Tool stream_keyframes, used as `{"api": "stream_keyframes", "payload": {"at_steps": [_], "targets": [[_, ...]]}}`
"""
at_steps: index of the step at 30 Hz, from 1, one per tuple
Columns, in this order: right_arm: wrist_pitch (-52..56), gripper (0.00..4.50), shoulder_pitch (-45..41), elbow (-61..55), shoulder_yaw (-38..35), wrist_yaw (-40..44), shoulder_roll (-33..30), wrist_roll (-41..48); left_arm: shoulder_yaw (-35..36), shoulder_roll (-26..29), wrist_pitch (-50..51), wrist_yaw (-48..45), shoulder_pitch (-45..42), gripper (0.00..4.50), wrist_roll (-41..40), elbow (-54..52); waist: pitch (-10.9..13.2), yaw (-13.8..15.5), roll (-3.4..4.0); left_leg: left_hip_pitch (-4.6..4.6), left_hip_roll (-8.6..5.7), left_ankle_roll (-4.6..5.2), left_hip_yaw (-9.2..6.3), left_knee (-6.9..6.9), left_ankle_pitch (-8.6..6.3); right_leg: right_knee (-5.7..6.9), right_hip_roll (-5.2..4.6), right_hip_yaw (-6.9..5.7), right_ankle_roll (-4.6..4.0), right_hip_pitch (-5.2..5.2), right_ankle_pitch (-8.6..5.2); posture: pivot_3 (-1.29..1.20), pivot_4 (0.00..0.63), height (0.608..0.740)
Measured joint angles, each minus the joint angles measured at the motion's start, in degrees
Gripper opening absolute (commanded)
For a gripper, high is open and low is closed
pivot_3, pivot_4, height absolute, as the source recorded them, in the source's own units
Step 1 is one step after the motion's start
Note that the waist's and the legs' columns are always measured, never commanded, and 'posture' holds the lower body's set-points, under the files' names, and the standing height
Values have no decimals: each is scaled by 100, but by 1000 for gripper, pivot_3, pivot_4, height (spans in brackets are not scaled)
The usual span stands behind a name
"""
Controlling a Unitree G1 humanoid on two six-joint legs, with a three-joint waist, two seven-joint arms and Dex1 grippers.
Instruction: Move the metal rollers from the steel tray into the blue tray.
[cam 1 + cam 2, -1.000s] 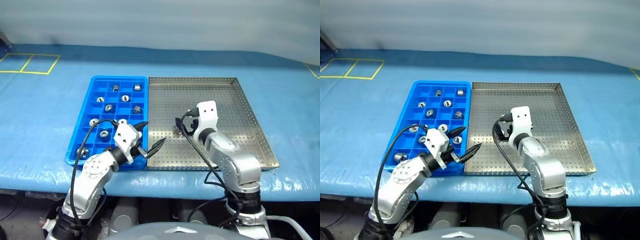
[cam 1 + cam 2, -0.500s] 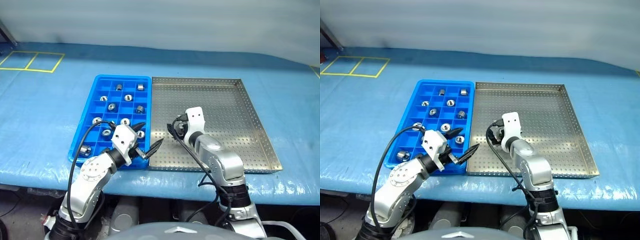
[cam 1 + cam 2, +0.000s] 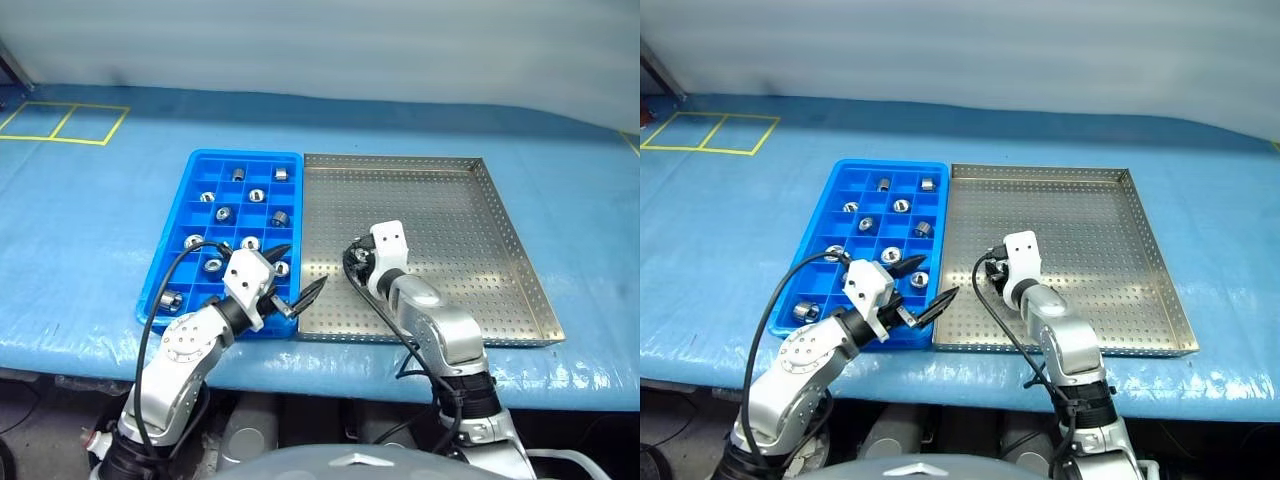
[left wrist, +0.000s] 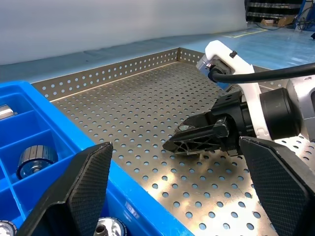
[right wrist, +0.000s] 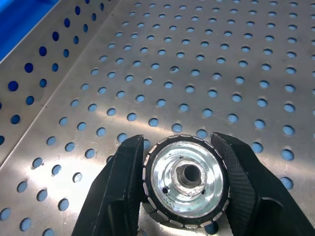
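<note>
The right gripper (image 5: 183,187) has its two black fingers (image 5: 120,189) pinched on one small shiny silver metal roller with a central hole (image 5: 186,178), clamping its ribbed round side from both flanks, hole facing the wrist camera. The roller sits low between the fingertips, on or just above the perforated floor of the large square silver steel tray (image 3: 440,200); can't tell if it has lifted off yet. The left gripper (image 3: 297,272) hangs with its fingers spread wide, empty, over the seam between the steel tray and the bright blue plastic compartment tray (image 3: 197,170), with the right gripper just ahead of it. Other rollers (image 3: 257,195) already sit one per cell in the blue tray, well to the left of the right gripper. Handling guess: the roller is solid, rigid, dense for its size, smooth and likely slippery; it would roll if dropped on its side. The grip across the outer diameter looks right, the ribbing helps, and it seems centred in the pads. The right wrist view gives the contact detail and the roller's face, while the left head view shows the roller only small beside the white wrist housing. The left wrist view shows the right gripper's tips nose-down on the tray floor. The head views show the blue tray's free cells.
</note>
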Motion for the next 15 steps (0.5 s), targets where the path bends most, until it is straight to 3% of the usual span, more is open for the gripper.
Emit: {"api": "stream_keyframes", "payload": {"at_steps": [9,15], "targets": [[625,1808,-914,-874,591,610,-519,55,413,-18,-413,322,303,4500,211,-42,3,99,-2,0,1,0,-2,-8,0,0,0,-7,-6,-5,-3,393,150,740],[603,1808,-1367,-920,1133,943,-445,85,835,46,-518,417,640,4500,204,-380,3,298,-3,-6,-1,-1,-6,-21,-1,-9,0,-16,-11,-7,-7,462,150,740]]}}
